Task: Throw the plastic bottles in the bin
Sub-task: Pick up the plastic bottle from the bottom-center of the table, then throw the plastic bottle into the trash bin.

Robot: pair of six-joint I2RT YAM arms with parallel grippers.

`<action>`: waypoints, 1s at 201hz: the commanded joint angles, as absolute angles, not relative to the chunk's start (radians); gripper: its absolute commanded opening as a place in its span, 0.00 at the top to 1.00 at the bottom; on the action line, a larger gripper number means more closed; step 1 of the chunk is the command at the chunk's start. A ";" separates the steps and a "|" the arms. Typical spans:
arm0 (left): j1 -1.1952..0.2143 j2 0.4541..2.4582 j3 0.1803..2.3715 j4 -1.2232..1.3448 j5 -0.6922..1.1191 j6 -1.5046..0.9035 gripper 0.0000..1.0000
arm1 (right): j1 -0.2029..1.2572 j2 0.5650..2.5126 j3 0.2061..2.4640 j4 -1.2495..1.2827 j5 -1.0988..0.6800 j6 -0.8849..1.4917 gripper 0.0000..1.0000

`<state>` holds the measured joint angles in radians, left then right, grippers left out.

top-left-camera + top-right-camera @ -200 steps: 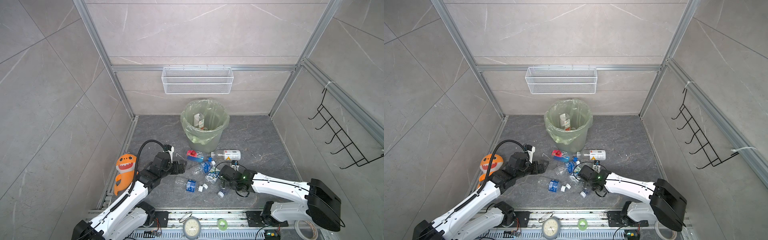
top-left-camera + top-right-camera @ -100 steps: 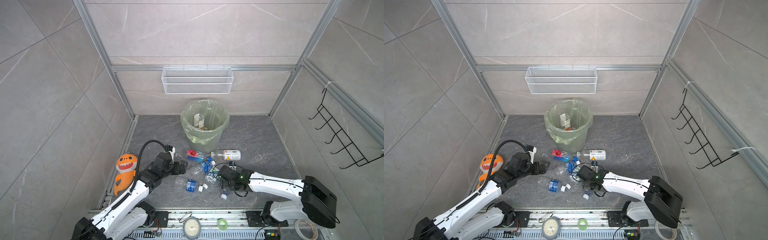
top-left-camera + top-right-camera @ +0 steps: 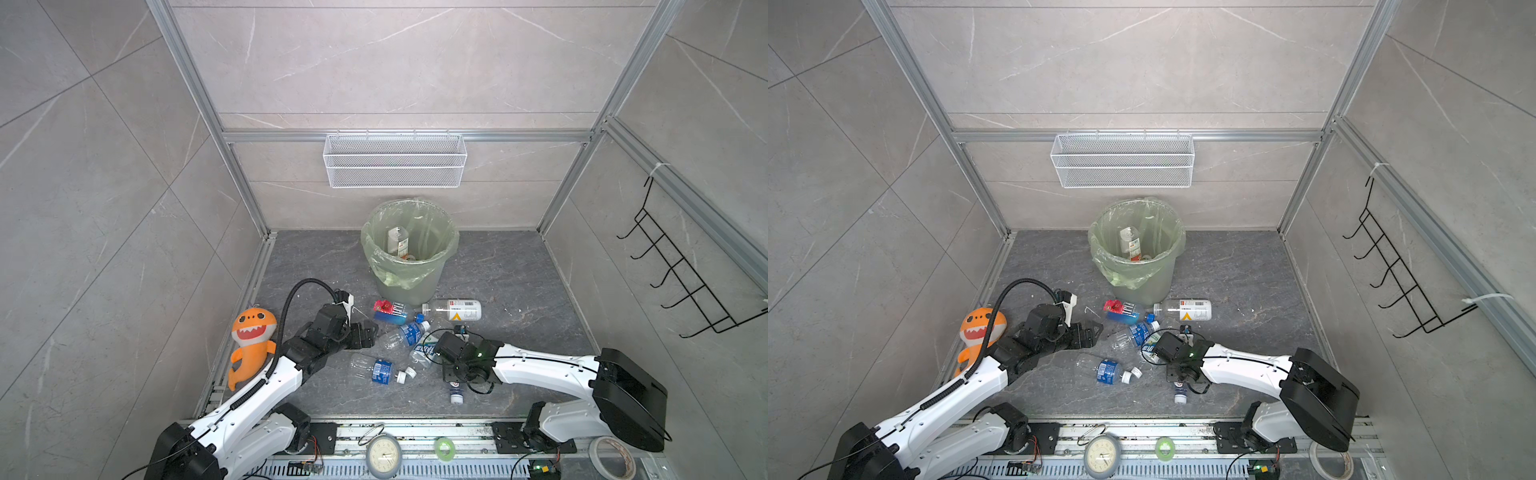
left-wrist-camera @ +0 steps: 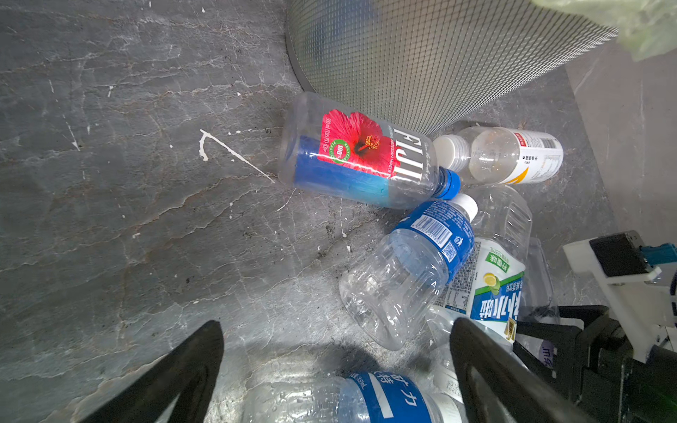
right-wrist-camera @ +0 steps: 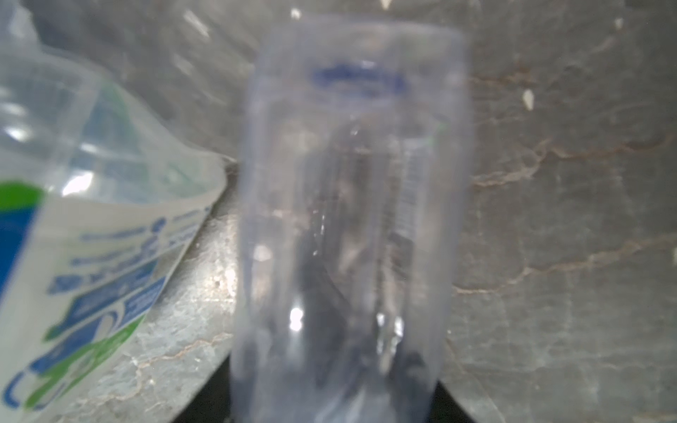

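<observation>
A: What is the right hand (image 3: 455,374) holding?
B: A small clear bottle (image 3: 456,390) (image 5: 348,219); see-through body, a touch of blue print, a white cap; the wrist view is blurred, yet the fingers press in on its sides, pinching it.
A: Where is it, and which way does it point?
B: Directly under the hand, low over the worktop (image 3: 519,270); whether it is lifted clear I cannot tell; in both top views its long axis runs away from the bin (image 3: 419,291), capped end poking out from beneath the hand on the side facing away from the bin.
A: And the arm?
B: Stretched low and nearly level from its base; wrist bent so the hand faces down.
A: Anything close by?
B: A green-and-white label bottle (image 5: 91,256) just beside the hand; the left hand (image 4: 337,324) is spread wide and holds nothing, a blue-label bottle (image 4: 406,271) just past its fingertips; the bin stands beyond both hands.
</observation>
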<state>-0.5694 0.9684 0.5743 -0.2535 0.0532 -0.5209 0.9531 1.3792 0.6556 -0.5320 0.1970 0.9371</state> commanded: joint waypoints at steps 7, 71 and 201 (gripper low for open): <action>-0.576 0.976 0.569 -0.225 0.041 -0.517 0.02 | 0.961 1.323 0.639 -0.535 0.210 0.906 0.55; -0.583 0.962 0.576 -0.244 0.023 -0.499 0.02 | 0.983 1.018 0.681 -0.691 0.334 0.821 0.52; -0.586 0.973 0.578 -0.233 0.021 -0.488 0.02 | 0.999 0.924 1.372 -0.985 0.501 0.460 0.55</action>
